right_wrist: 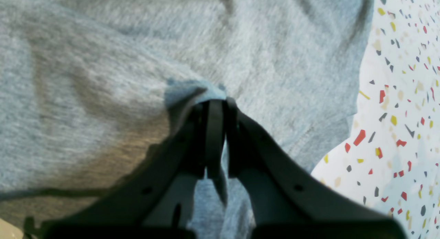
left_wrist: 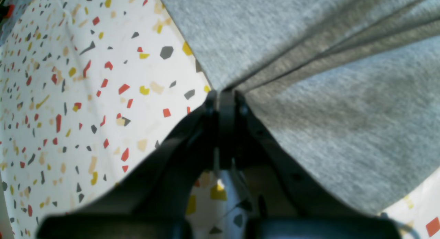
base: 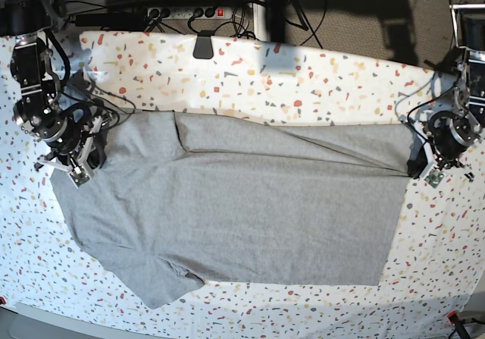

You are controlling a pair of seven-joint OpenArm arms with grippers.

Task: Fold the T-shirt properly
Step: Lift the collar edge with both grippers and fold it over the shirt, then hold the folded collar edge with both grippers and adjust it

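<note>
The heather-grey T-shirt point(base: 250, 210) lies spread on the speckled table point(base: 303, 81), plain side up, hem at the right, sleeves at the left; no lettering shows. My left gripper point(base: 415, 163) is shut on the shirt's far right corner, and folds of cloth point(left_wrist: 309, 43) fan out tight from its fingertips point(left_wrist: 225, 94). My right gripper point(base: 97, 151) is shut on a bunch of cloth at the shirt's upper left, near the shoulder. In the right wrist view a small tuft of cloth point(right_wrist: 192, 89) sticks out above the closed fingers point(right_wrist: 216, 105).
A black clip point(base: 202, 47) sits on the table's far edge. A power strip point(base: 186, 13) and cables lie behind the table. Cables hang by the right arm point(base: 53, 111) at the left edge. Bare speckled table shows beyond the shirt at the back point(base: 318, 104) and front.
</note>
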